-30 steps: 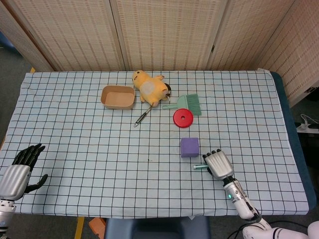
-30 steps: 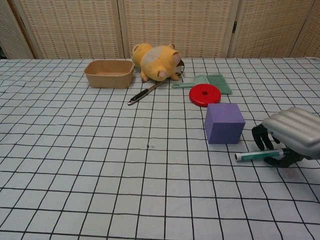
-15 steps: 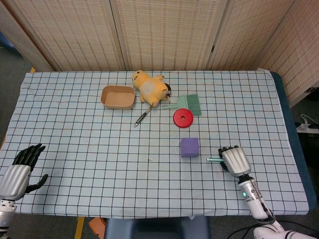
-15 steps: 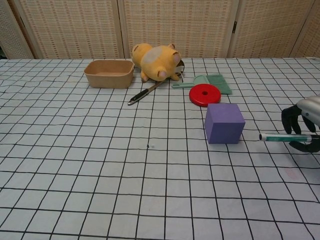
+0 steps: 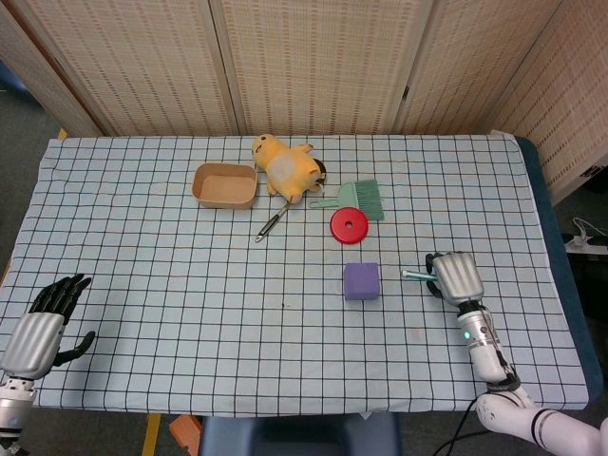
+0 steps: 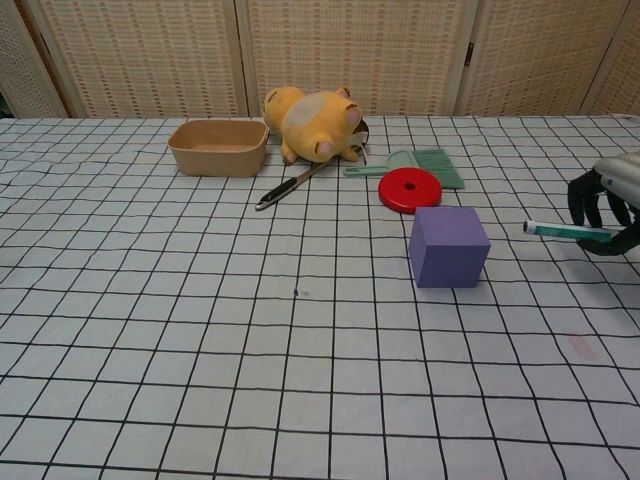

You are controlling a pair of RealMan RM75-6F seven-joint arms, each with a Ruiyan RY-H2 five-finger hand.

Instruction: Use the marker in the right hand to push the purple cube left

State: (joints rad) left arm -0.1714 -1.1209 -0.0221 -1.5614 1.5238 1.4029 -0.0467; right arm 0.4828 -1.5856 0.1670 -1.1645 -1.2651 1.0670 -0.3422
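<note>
The purple cube [image 5: 361, 281] [image 6: 449, 246] stands on the checked cloth, right of the table's middle. My right hand [image 5: 454, 276] [image 6: 610, 202] is to the cube's right and grips a green marker [image 5: 415, 275] [image 6: 565, 231]. The marker lies level, its tip pointing left at the cube, with a gap of about one cloth square between tip and cube. My left hand [image 5: 40, 328] hangs at the table's front left corner, fingers apart, holding nothing; the chest view does not show it.
A red disc [image 5: 349, 225] [image 6: 410, 189] lies just behind the cube. Further back are a green dustpan brush [image 5: 357, 197], a yellow plush toy [image 5: 286, 167], a tan tray [image 5: 225, 184] and a black-handled tool [image 5: 271, 225]. Open cloth lies left of the cube.
My right hand has carried the marker from the cube's front right, out to the right and further back. The marker now sits level with the cube's side. The cube has not moved.
</note>
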